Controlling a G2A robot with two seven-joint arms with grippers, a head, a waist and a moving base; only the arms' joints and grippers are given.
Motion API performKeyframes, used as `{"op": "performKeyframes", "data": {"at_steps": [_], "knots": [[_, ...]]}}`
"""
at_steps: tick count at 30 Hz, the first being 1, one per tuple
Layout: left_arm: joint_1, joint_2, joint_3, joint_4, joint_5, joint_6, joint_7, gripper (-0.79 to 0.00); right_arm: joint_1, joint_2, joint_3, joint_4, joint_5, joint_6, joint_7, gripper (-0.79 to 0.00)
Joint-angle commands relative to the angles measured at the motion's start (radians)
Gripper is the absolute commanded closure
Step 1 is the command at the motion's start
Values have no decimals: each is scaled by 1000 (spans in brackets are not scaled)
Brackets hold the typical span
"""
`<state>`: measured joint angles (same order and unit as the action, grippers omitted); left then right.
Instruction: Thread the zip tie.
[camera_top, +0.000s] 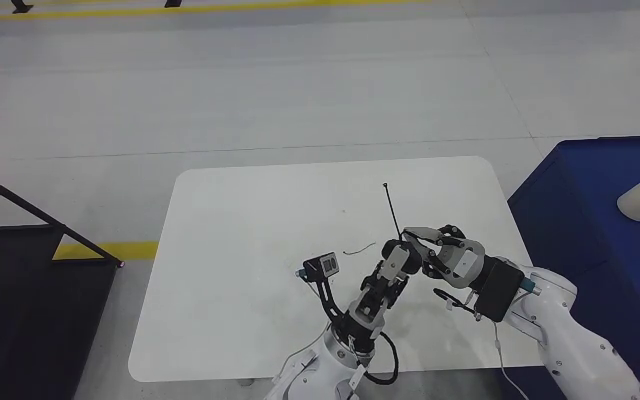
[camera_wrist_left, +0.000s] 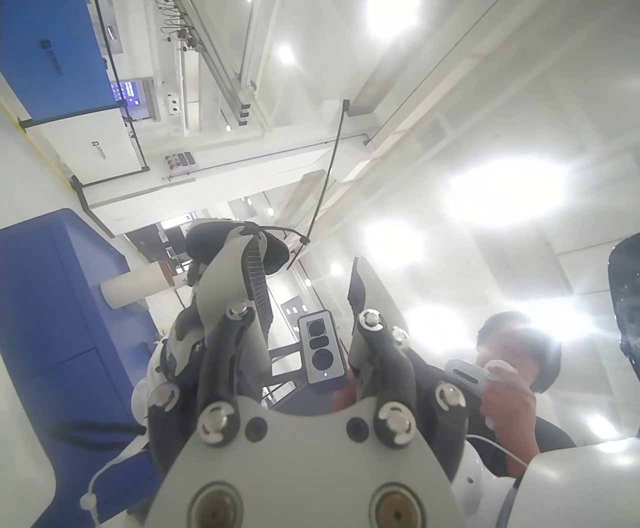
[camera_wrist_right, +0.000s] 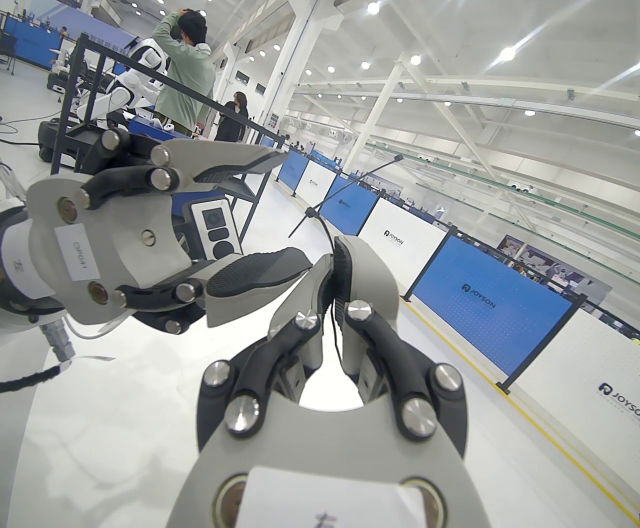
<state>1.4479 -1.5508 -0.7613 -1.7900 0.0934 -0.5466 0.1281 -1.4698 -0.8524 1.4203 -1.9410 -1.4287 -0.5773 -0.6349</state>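
So the right claw (camera_wrist_right: 335, 252) is clamped fully closed on the black zip tie (camera_top: 393, 212). It pinches the strap right at the fingertips, up in the air over the 2 o'clock part of the white table (camera_top: 250, 250). From the pinch the strap curls round to a little locking head (camera_wrist_right: 310, 214). A long straight stretch runs through or right across that head and off toward 12 o'clock in the top view. Looks to me like it's already poked through, but I honestly can't tell for sure. The left claw (camera_wrist_right: 295, 207) is partly open with nothing in it, just beside the right one at about its 8 o'clock. The tie's short pointed end is near its gap.

What could go wrong, my guess:
- The strap is skinny and only 1 small pinch holds it, so a sideways bump from the left claw closing could swivel it or pop it loose.
- The long free end looks whippy, so a grab could miss or bend it.
- If it's barely in the head, a tug the wrong way backs it out.
- A drop means picking a flat tie off the table.

There's also a dark, slightly wavy strand (camera_top: 358, 246) lying at roughly 9 o'clock from the claws.
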Motion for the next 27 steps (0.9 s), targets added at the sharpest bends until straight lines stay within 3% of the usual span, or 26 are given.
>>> {"op": "performKeyframes", "data": {"at_steps": [1, 14, 24, 27], "knots": [[-1, -1, 1, 0, -2, 2, 0, -286, 0, 0, 0, 0, 0, 0, 0, 0], [-3, -6, -5, -3, -6, 7, -5, -194, 0, 0, 0, 0, 0, 0, 0, 0], [-11, -12, -4, 4, -11, 11, -8, -86, 0, 0, 0, 0, 0, 0, 0, 0], [-12, -13, -4, 4, -11, 14, -11, -12, 0, 0, 0, 0, 0, 0, 0, 0]]}}
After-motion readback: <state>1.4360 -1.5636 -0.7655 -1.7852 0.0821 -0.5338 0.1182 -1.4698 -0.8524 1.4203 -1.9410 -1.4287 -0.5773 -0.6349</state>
